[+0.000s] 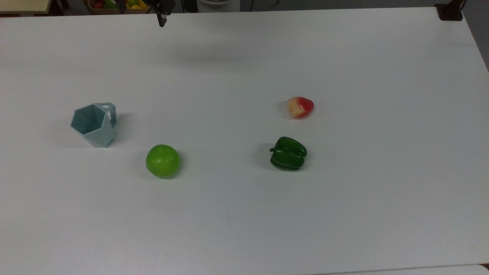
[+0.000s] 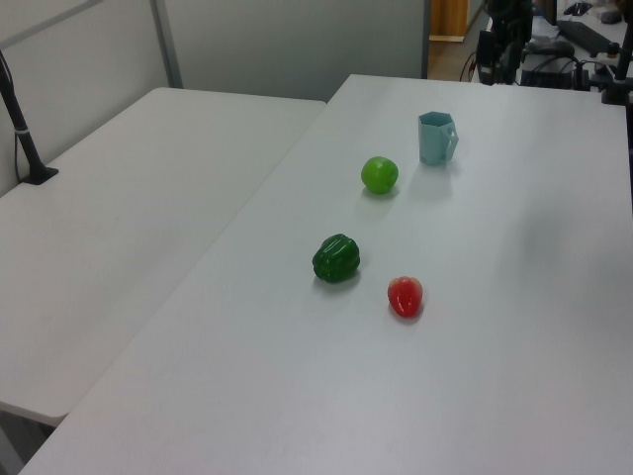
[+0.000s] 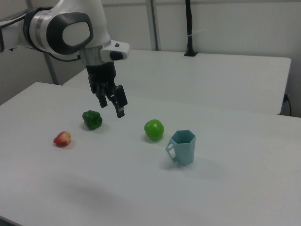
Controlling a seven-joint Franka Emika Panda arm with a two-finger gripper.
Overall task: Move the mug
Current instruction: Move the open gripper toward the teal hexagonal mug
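The pale blue-green mug stands upright on the white table, at the top view's left, its flat handle on its far-right side. It also appears in the left view and in the right view, where the handle faces the right view's left. My gripper hangs open and empty in the air, well above the table. In the right view it is up and to the left of the mug, between the pepper and the apple. In the top view the gripper is at the far top edge.
A green apple lies close to the mug, on the top view's right of it. A green bell pepper and a red-yellow fruit lie further right. A second white table adjoins, with a black post clamped to it.
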